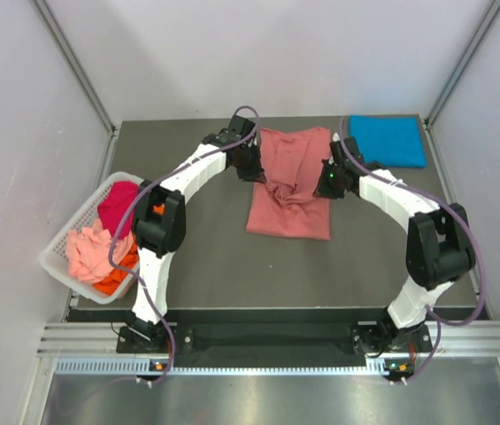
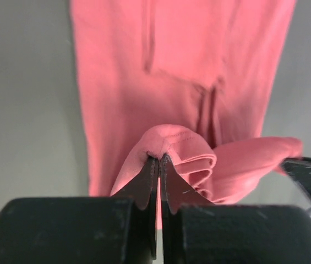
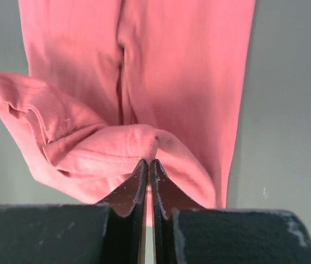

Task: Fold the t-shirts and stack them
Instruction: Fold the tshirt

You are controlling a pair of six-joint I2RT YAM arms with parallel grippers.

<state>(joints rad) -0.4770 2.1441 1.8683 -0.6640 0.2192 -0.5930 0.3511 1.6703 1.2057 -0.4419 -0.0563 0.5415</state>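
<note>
A salmon-pink t-shirt (image 1: 289,186) lies lengthwise in the middle of the table, bunched up at its centre. My left gripper (image 1: 251,168) pinches its left edge, shut on a fold of the pink cloth (image 2: 169,137). On the shirt's right side my right gripper (image 1: 327,181) is shut on another fold (image 3: 138,137). Both folds are lifted off the flat lower layer. A bright blue t-shirt (image 1: 388,140) lies folded at the far right corner. Magenta (image 1: 119,200), pale pink (image 1: 88,250) and orange (image 1: 115,280) t-shirts fill the basket.
A white slatted basket (image 1: 59,248) stands tilted at the table's left edge. Grey walls close in on the left, back and right. Both arms arch over the table from their bases at the near edge.
</note>
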